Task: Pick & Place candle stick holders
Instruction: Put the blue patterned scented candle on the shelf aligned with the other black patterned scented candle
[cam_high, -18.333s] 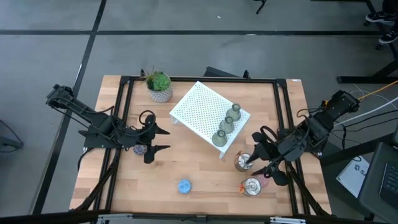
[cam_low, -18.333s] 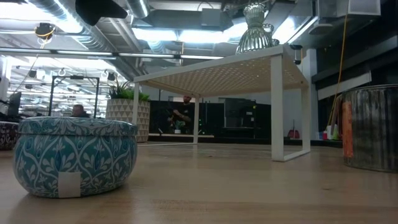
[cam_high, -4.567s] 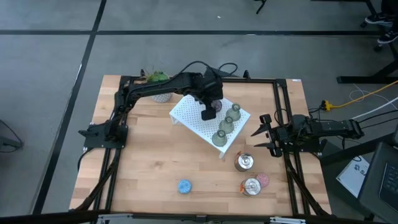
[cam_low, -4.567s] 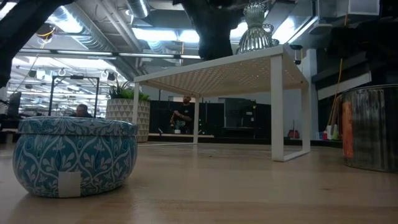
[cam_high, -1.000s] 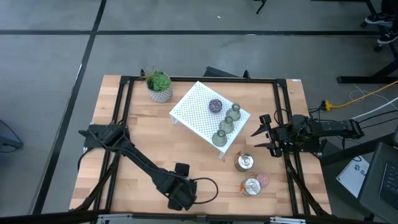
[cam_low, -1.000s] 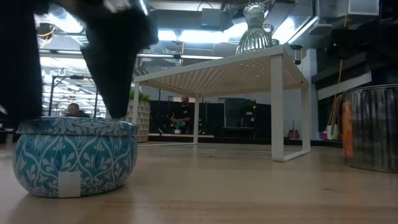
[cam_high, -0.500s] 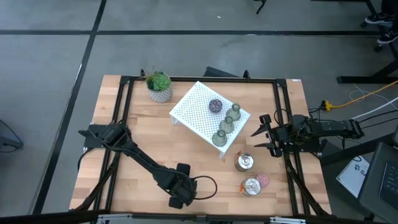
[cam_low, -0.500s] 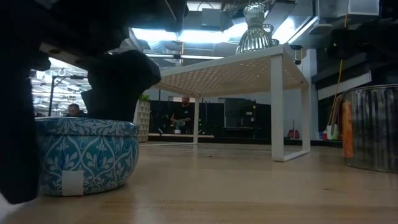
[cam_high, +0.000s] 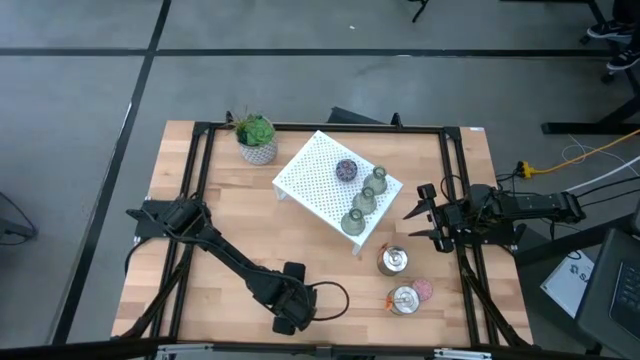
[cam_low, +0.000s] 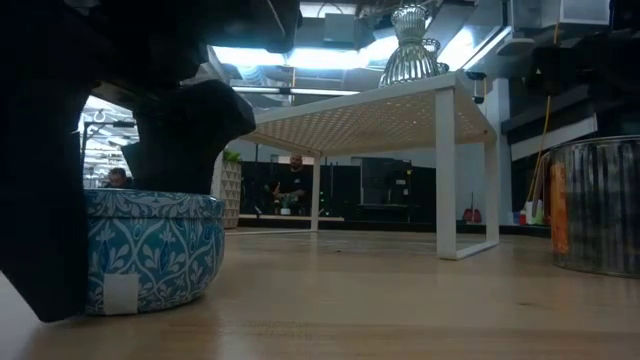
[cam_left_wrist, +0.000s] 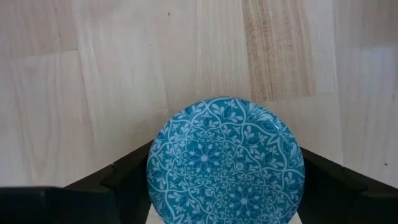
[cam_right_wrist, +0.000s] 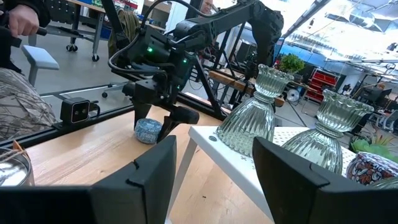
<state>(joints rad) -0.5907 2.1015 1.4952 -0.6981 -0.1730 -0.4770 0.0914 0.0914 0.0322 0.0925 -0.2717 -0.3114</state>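
Note:
The blue patterned candle stick holder (cam_left_wrist: 225, 168) stands on the table near its front edge and also shows in the low view (cam_low: 165, 250). My left gripper (cam_high: 290, 310) is directly above it, hiding it in the high view, and is shut on it. A purple holder (cam_high: 346, 170) and three olive-green ones (cam_high: 365, 198) stand on the white perforated stand (cam_high: 315, 175). Two silver holders (cam_high: 392, 261) (cam_high: 403, 299) and a pink one (cam_high: 423, 288) rest on the table at the front right. My right gripper (cam_high: 410, 224) is open and empty at the table's right. My left gripper holds the blue holder's round side wall (cam_left_wrist: 154, 171) between its two fingers, one finger (cam_left_wrist: 124, 183) on each opposite side. The fingers come from above, pointing down. The holder stands upright with its base on the table (cam_low: 160, 305).
A potted plant (cam_high: 256, 138) stands at the far left of the table. The black frame rails (cam_high: 190, 200) run along both sides. Bare wood lies between the blue holder and the white stand. People show in the room beyond the table (cam_low: 292, 185).
My left gripper has come down over the blue holder and its fingers have closed in on the holder's sides. The holder has slid slightly along the table toward the right edge and stays upright.

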